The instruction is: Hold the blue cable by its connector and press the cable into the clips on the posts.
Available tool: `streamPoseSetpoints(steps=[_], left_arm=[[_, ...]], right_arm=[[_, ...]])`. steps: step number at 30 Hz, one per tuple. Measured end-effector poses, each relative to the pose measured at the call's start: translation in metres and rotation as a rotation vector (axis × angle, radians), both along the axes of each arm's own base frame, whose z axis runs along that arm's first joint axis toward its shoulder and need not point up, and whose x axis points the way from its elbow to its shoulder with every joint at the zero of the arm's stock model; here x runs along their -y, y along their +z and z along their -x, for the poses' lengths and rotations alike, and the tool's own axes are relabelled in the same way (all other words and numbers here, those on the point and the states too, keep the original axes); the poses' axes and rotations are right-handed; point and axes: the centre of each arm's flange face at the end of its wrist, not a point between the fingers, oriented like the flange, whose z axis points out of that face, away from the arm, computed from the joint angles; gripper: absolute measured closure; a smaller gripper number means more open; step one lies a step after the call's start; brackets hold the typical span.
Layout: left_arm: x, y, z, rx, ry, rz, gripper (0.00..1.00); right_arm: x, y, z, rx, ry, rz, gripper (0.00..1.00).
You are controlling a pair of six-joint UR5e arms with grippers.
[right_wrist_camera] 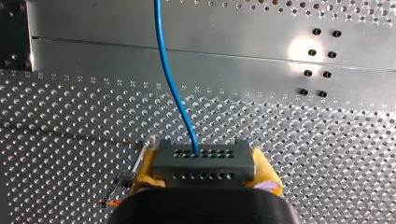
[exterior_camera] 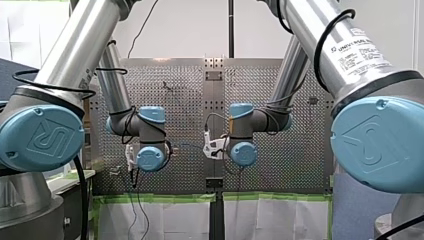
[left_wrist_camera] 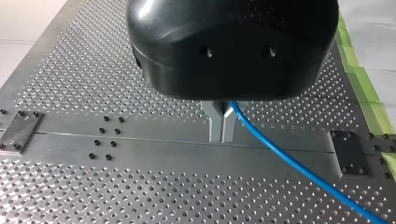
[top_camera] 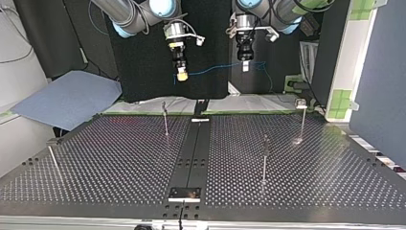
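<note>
1. Right gripper [top_camera: 181,74] - its yellow pads [right_wrist_camera: 144,170] are clamped on the grey connector [right_wrist_camera: 203,163]. The cable [right_wrist_camera: 170,88] leaves the connector straight ahead.
2. Left gripper [left_wrist_camera: 221,133] - its metal fingers are pinched shut on the cable a stretch along from the connector. The rest trails past it as slack.
3. Top view: both grippers hang high over the far edge of the table [top_camera: 119,158]. The cable spans the gap between them with a slight sag, touching nothing below. Its long axis runs left-right across the table.
4. The posts all stand below the cable and nearer the camera. No cable is in any clip yet.
5. Key relation: the far-left post [top_camera: 165,120] sits just left of the right gripper, below it and nearer the camera. The far-right post [top_camera: 302,122], with its clip [top_camera: 300,102], is well right of the left gripper. The middle post [top_camera: 265,160] is nearer still.
6. Judgement: the span has to come down and toward the near side. The right gripper is closest to a post, so the connector end likely leads. The clip slot direction is too small to tell.
</note>
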Motion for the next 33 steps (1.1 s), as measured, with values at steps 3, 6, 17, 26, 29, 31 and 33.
streamPoseSetpoints(steps=[3, 6, 17, 26, 29, 31, 33], left_arm=[[0.0, 0.0, 0.0, 0.0, 0.0, 0.0, 1.0], [0.0, 0.0, 0.0, 0.0, 0.0, 0.0, 1.0], [0.0, 0.0, 0.0, 0.0, 0.0, 0.0, 1.0], [0.0, -0.001, 0.0, -0.001, 0.002, -0.003, 1.0], [-0.002, -0.006, 0.001, -0.012, 0.009, -0.015, 1.0], [-0.003, -0.012, 0.002, -0.025, 0.012, -0.024, 1.0], [-0.004, -0.018, 0.003, -0.039, 0.013, -0.033, 1.0]], right_arm=[[0.0, 0.0, 0.0, 0.0, 0.0, 0.0, 1.0], [0.0, 0.0, 0.0, 0.0, 0.0, 0.0, 1.0], [0.0, 0.0, 0.0, 0.0, 0.0, 0.0, 1.0], [0.0, 0.0, 0.0, 0.0, 0.0, 0.0, 1.0], [0.0, 0.0, 0.0, 0.0, 0.001, 0.0, 1.0], [0.0, 0.001, 0.0, 0.001, 0.001, 0.001, 1.0], [-0.001, 0.001, 0.0, 0.001, 0.001, 0.001, 1.0]])
